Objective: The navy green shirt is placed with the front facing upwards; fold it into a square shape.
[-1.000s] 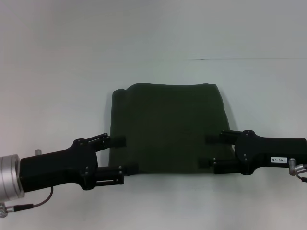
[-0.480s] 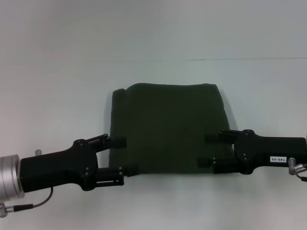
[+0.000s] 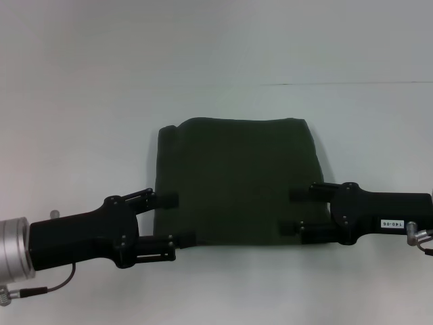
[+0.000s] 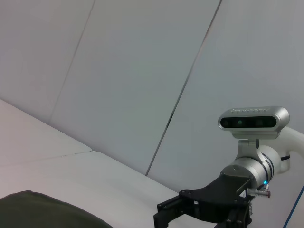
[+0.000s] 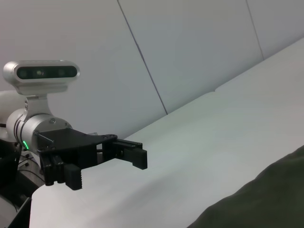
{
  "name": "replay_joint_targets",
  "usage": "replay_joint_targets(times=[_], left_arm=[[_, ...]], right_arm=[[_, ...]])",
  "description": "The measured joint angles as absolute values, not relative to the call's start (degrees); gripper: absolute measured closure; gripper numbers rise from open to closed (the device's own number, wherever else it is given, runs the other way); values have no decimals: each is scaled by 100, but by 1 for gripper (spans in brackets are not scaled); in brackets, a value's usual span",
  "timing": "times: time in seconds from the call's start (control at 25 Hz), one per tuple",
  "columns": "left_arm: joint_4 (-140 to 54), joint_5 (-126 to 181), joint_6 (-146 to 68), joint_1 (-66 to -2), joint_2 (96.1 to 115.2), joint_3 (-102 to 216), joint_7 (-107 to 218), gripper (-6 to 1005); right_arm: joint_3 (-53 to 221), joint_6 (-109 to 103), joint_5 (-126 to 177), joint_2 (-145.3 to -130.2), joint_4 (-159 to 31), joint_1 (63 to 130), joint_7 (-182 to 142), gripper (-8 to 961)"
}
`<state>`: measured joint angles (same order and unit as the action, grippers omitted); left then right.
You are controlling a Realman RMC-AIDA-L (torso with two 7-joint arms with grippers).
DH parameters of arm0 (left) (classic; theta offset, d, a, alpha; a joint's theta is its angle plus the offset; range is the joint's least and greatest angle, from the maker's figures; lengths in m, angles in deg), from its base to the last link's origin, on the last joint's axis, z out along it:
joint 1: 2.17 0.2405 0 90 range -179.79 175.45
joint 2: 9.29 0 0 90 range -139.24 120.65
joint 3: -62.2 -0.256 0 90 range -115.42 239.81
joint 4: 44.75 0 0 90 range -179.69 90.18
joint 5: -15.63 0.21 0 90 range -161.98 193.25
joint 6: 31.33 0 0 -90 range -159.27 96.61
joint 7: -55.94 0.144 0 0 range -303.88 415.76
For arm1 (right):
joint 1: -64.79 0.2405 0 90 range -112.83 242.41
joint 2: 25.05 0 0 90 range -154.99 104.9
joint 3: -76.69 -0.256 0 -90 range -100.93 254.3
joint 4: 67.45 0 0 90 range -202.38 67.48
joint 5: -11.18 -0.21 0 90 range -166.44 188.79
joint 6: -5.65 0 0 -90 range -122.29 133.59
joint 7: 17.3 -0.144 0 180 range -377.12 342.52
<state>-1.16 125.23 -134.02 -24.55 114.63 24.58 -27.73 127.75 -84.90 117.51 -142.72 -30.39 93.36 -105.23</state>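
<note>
The navy green shirt point(image 3: 233, 179) lies on the white table folded into a rough square, plain green side up with no lettering showing. My left gripper point(image 3: 174, 219) is open at the shirt's near left corner, its fingertips reaching over the cloth edge. My right gripper point(image 3: 294, 212) is open at the near right side, both fingers over the cloth. In the left wrist view a bit of the shirt point(image 4: 42, 213) shows, with the right gripper point(image 4: 190, 211) farther off. The right wrist view shows the shirt's edge point(image 5: 266, 199) and the left gripper point(image 5: 118, 161) across from it.
The white table point(image 3: 216, 61) extends on all sides of the shirt, with a thin seam line point(image 3: 338, 84) at the back right. Pale wall panels point(image 4: 142, 71) stand behind the arms in the wrist views.
</note>
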Motion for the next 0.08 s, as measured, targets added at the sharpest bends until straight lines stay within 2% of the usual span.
replay_joint_targets(times=[0.08], left_arm=[[-116,12523,-13397,-2457,11463,2458,-2772,92]], right_arm=[[12775,-8488,11751,-14271,-3042,9336,-10531,38]])
